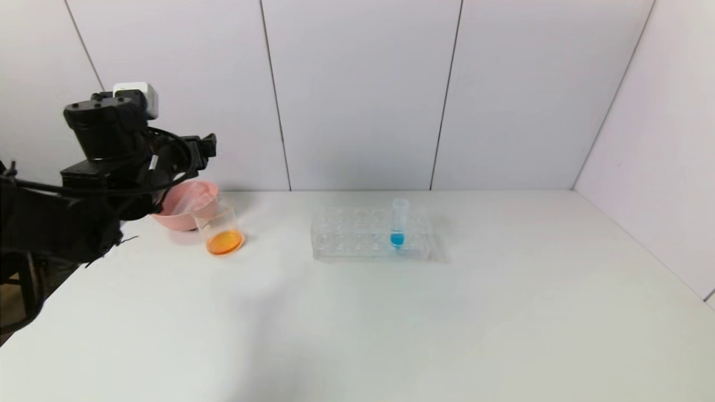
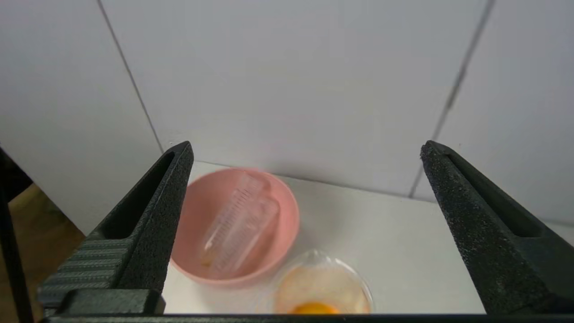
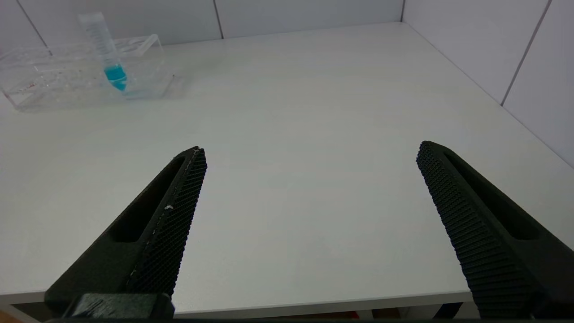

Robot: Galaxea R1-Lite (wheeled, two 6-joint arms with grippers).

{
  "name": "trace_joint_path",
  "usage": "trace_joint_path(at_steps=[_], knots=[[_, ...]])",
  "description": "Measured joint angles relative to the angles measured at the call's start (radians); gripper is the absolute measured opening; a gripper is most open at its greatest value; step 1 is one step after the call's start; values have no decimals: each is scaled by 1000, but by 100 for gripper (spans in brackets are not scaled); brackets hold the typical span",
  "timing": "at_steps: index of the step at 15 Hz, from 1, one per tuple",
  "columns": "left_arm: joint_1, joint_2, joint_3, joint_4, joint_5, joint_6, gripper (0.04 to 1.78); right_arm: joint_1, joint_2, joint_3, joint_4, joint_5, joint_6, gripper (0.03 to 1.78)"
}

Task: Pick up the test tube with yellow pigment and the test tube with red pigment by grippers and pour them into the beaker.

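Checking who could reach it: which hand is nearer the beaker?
Left. The left hand hangs open high up, in front of the beaker and the pink bowl. The right hand, open, sits far off at the table's near edge.

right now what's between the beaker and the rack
Nothing: in the head view the table is bare between the beaker and the rack.
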State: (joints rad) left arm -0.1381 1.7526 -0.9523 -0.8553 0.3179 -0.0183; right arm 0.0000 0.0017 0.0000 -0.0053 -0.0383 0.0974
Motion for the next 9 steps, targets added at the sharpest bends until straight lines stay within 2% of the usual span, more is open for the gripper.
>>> trace_joint_path(at_steps=[2, 4, 9], knots=[[-16, -133, 144, -26, -121, 11, 176, 0, 0, 0, 0, 0, 0, 171], [-23, -266, 256, -38, -196, 19, 176, 0, 0, 0, 0, 0, -1, 171], [-26, -541, 441, -28, -202, 76, 176, 0, 0, 0, 0, 0, 0, 171]])
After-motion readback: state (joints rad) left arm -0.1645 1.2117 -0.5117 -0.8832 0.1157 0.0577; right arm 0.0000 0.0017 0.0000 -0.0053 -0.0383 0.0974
